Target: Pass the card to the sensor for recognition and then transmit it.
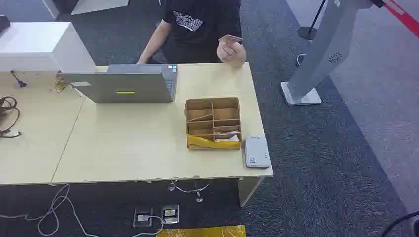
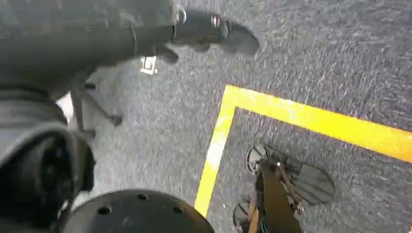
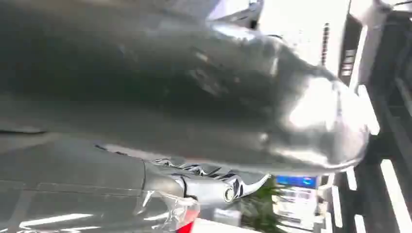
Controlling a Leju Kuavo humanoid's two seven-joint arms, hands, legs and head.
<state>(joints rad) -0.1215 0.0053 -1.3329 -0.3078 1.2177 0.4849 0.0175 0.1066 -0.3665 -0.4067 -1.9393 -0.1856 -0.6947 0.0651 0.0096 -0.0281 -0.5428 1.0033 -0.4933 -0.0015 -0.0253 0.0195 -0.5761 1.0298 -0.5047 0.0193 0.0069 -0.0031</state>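
A person at the table's far side holds a card up in one hand, above the table's far edge. The white card sensor lies flat at the table's near right corner, beside a cardboard divider box with a yellow front and a pale item in its front compartment. My left hand hangs over the carpet; its fingers lie stretched out with nothing in them. In the right wrist view my right hand is a blurred grey and chrome shape, and how its fingers lie cannot be made out.
A grey laptop stands open at the back of the wooden table. A white cabinet is at the far left, with cables near it. A grey kiosk stand rises right of the table. Yellow floor tape crosses the carpet.
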